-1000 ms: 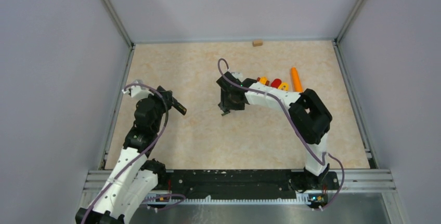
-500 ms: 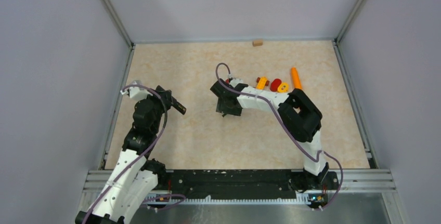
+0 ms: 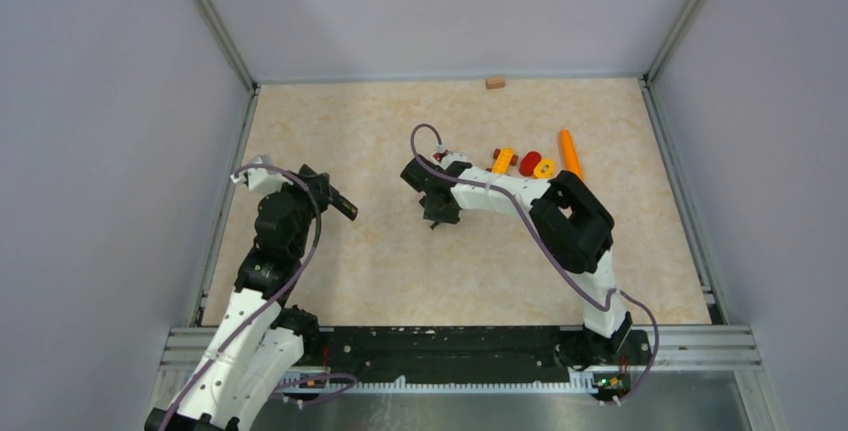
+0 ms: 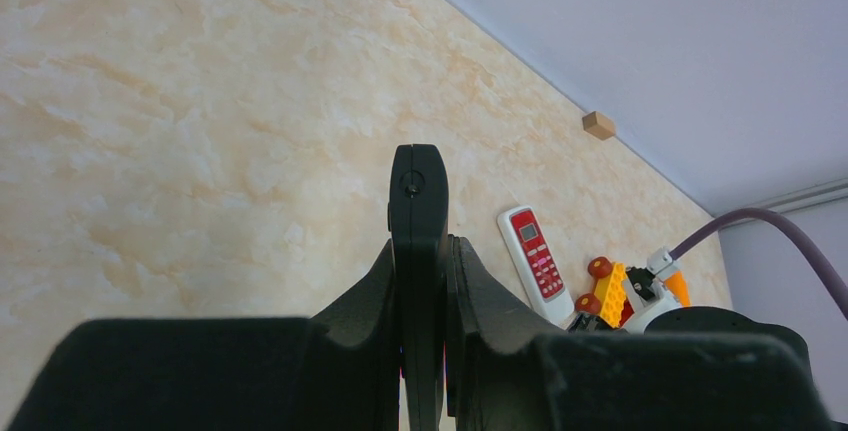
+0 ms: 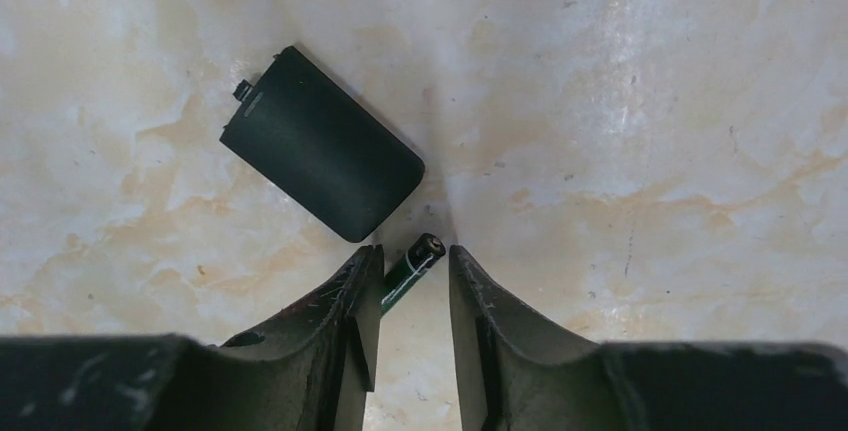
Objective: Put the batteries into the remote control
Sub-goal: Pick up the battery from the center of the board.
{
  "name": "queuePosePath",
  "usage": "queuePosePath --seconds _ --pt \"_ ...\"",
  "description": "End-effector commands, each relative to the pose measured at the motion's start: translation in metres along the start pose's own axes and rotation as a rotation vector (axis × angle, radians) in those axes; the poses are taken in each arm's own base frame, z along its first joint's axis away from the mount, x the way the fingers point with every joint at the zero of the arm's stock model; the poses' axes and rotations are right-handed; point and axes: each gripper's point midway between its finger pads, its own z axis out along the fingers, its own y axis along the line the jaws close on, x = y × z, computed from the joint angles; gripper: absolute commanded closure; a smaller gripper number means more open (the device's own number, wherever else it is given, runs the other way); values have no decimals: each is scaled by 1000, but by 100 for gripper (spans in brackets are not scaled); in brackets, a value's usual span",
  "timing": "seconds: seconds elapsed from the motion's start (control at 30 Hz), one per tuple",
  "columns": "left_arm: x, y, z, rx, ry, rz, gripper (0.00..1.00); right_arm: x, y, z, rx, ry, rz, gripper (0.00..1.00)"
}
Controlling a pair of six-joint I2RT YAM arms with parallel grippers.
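My left gripper is shut on the slim black remote control, held edge-on above the table; in the top view it juts out of that gripper toward the right. My right gripper is low over the table in the middle. It stands open around one small dark green battery. The battery lies slanted between the fingertips and leans against the left finger. A black battery cover lies flat just beyond the fingertips. Only this one battery shows.
A white remote with a red face lies beside the right arm. Behind it are a yellow wheeled toy block, red and yellow rings and an orange carrot-shaped cone. A small wooden cube sits by the back wall.
The right arm has come down a little and turned slightly, and its jaws have narrowed around the battery. The left arm has not moved.
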Motion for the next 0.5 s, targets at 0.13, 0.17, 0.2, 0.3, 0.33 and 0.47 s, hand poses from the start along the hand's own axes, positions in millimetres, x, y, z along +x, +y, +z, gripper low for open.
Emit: queuePosePath --seconds 0.13,0.17,0.2,0.3,0.33,0.47 --pt "-16 -10 -3 37 -54 -16 100 -5 1 -20 -4 -12 -30 72" --pt "-16 -10 -4 37 -55 -15 100 -4 1 -20 -5 -6 -37 75" --pt "-16 -10 -3 38 -56 -16 100 -2 1 -19 -6 -1 -40 77" --pt "-15 -9 -3 38 -53 -18 100 1 0 -18 -5 13 -45 88" --pt "-14 -9 -3 39 -52 -19 100 2 0 -17 -7 17 -47 90" --pt "-13 -10 -3 45 -45 -17 100 5 2 -16 -19 30 -55 92"
